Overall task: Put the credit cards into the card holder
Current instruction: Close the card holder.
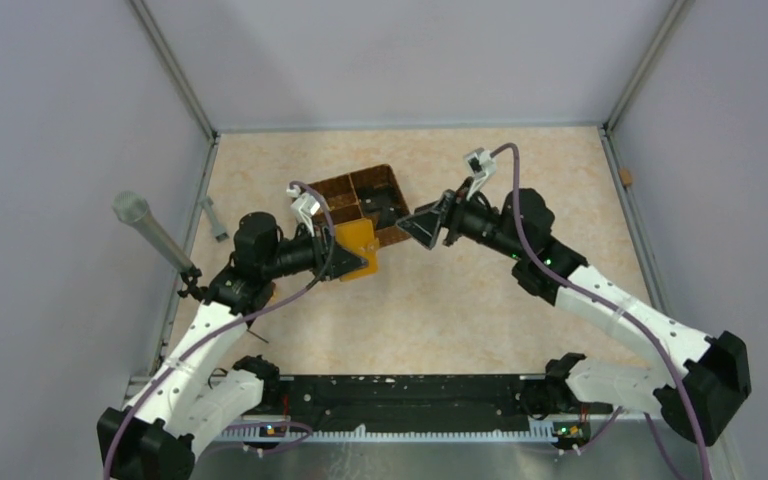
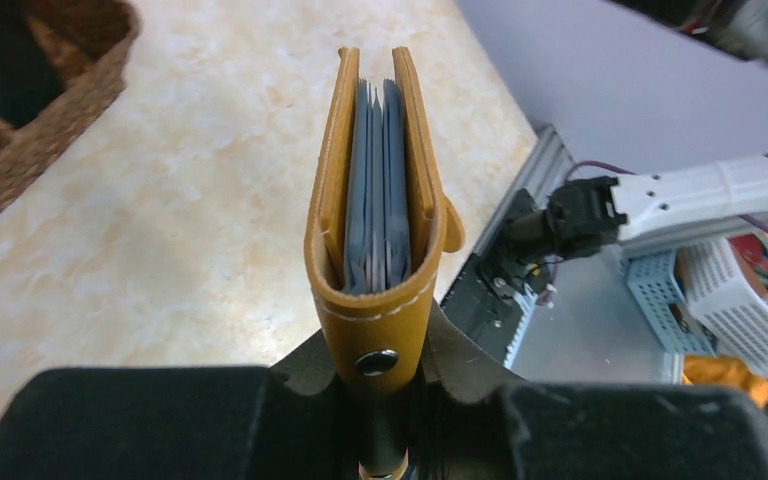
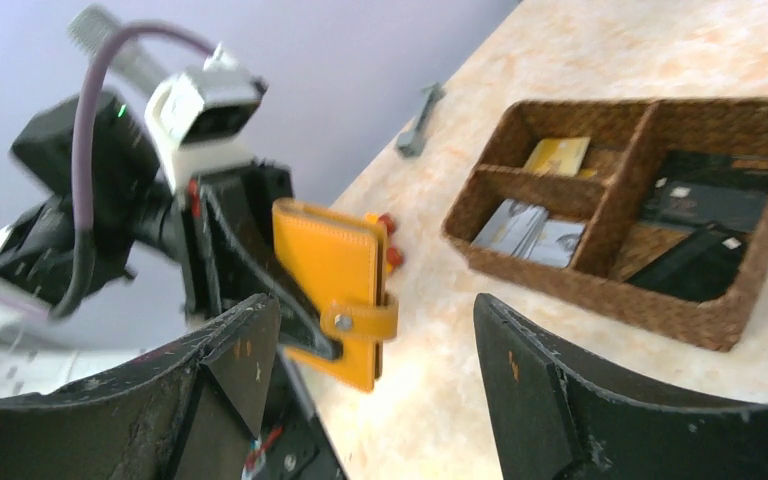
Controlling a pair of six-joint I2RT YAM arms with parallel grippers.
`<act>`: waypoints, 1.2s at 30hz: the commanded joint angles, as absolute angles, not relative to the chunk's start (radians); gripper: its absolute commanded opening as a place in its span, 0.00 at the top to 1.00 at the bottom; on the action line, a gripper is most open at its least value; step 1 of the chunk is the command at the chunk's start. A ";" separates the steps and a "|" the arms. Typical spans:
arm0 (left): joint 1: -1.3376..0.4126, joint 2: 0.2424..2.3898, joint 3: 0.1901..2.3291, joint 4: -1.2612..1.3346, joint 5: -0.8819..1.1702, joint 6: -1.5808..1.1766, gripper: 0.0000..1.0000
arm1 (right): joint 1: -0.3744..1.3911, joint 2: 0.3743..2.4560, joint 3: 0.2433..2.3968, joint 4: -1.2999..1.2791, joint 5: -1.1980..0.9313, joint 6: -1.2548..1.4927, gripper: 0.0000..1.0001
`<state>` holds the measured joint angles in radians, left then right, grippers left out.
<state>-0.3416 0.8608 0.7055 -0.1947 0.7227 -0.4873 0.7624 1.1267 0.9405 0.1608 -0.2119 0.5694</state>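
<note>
The left gripper (image 1: 336, 252) pinches the card holder (image 2: 373, 305) by its spine, mouth outward (for loading, I'd guess); the right gripper (image 1: 422, 228) gapes empty opposite.

A brown woven basket (image 3: 600, 287) sits on the pale counter (image 1: 440, 310); a small grey tool (image 1: 215, 218) lies off to its left.

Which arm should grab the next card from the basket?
Right. The right claw is open and empty beside the basket, where cards lie; the left claw is shut on the wallet.
</note>
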 commanded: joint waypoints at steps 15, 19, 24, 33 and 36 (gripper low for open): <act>-0.333 0.822 0.639 0.235 1.093 -0.683 1.00 | 0.724 1.213 0.769 0.715 -0.766 0.798 0.41; -0.333 0.823 0.638 0.228 1.084 -0.680 1.00 | 0.751 1.249 0.799 0.689 -0.744 0.787 0.44; -0.333 0.827 0.638 0.227 1.087 -0.680 1.00 | 0.770 1.266 0.809 0.686 -0.725 0.780 0.50; -0.332 0.823 0.636 0.231 1.093 -0.684 1.00 | 0.769 1.291 0.793 0.794 -0.747 0.845 0.56; -0.333 0.822 0.637 0.235 1.096 -0.685 1.00 | 0.768 1.284 0.791 0.793 -0.748 0.845 0.56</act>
